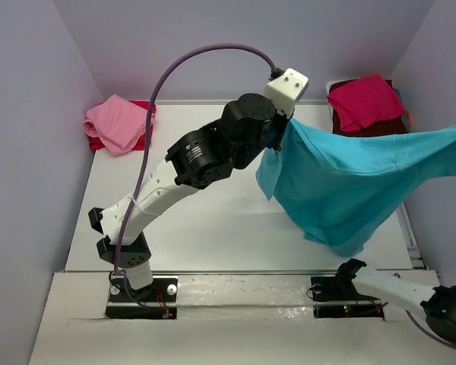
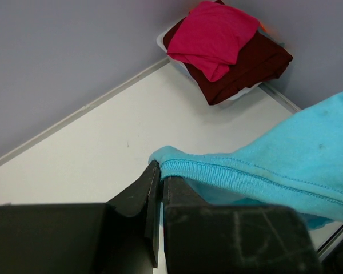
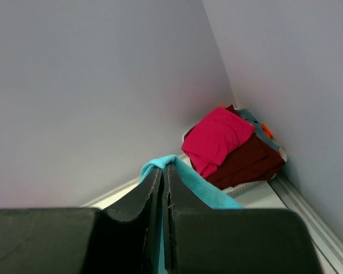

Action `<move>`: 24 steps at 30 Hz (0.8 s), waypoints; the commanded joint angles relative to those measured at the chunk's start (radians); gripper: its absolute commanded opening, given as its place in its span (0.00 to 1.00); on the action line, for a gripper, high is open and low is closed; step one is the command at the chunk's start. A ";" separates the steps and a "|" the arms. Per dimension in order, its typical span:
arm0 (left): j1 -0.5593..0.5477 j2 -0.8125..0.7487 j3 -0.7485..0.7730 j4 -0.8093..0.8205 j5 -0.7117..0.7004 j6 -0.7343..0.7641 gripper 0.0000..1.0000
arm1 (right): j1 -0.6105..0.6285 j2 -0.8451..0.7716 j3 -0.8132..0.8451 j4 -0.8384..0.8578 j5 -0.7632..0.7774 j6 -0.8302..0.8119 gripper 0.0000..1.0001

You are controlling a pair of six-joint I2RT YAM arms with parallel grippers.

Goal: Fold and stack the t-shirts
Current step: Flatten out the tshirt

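Observation:
A turquoise t-shirt hangs stretched in the air over the right half of the table. My left gripper is shut on its left corner, and the ribbed hem is pinched between the black fingers. My right gripper is shut on the other corner, out at the right edge of the top view. A crimson t-shirt lies folded on a dark maroon one at the back right. A pink t-shirt lies on a red one at the back left.
The white table is walled in by grey panels on three sides. A white tray holds the back-right pile in the corner. A purple cable arcs above the left arm. A metal rail runs along the table's right edge.

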 commanded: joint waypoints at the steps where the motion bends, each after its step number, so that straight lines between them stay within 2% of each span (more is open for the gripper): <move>1: 0.001 0.002 0.045 0.033 0.015 -0.007 0.06 | 0.002 0.087 0.157 -0.002 -0.012 -0.024 0.07; 7: 0.001 0.025 0.057 0.032 0.035 -0.009 0.06 | 0.002 0.135 0.222 0.023 -0.004 -0.081 0.07; 11: 0.001 0.044 0.063 0.030 0.060 -0.009 0.06 | 0.002 0.151 0.242 -0.017 -0.024 -0.052 0.07; 19: -0.084 0.121 0.100 0.027 0.049 0.025 0.05 | 0.002 0.040 0.104 0.020 -0.004 -0.027 0.07; 24: -0.131 0.124 0.052 0.049 -0.002 0.028 0.06 | 0.002 0.055 0.075 0.000 0.043 -0.029 0.07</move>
